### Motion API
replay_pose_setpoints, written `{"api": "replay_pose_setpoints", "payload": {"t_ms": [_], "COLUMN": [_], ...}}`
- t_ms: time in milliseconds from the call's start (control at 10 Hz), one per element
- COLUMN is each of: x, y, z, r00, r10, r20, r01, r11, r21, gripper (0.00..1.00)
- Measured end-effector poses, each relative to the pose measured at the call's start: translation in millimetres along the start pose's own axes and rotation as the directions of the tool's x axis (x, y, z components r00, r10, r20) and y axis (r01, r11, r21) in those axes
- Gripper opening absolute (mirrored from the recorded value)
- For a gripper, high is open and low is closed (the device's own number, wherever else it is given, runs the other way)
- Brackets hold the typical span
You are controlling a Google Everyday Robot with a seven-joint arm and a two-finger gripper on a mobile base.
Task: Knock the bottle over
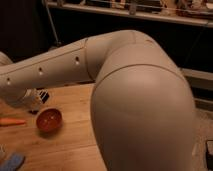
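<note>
Item: wooden desk [75, 137], lit warm, with the robot's pale arm [135, 95] crossing it from the right edge toward the left edge and filling most of the view. Gripper [32, 103]: at the arm's end near the desk's left edge, held high over the wood just behind the bowl; whether it is released or clenched cannot be told, and nothing can be seen grasped in it. Bottle: cannot be made out; the arm covers the far-left stretch of the desk. Orange-red bowl [49, 120]: upright on the desk, toward the left edge, just in front of the gripper. Carrot [11, 121]: lying flat at the left edge, beside the bowl and apart from it. Black flat bar [43, 96]: near the far edge, just beside the gripper. Blue object [11, 161]: at the near-left corner, kind unclear. Dark shelf [150, 15]: beyond the far edge.
</note>
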Motion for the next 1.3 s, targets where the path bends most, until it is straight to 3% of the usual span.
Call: {"api": "replay_pose_setpoints", "payload": {"t_ms": [400,700,900,1300], "x": [-19,-31,-36,-43], "y": [33,54,67,89], "z": [0,13,23,43], "r00": [0.998,0.995,0.993,0.99], "r10": [-0.064,-0.098,-0.114,-0.132], "r20": [-0.005,-0.026,-0.035,-0.047], "r01": [0.065,0.101,0.119,0.138], "r11": [0.994,0.982,0.977,0.973], "r21": [0.088,0.158,0.179,0.185], "gripper": [0.0,0.0,0.0,0.0]}}
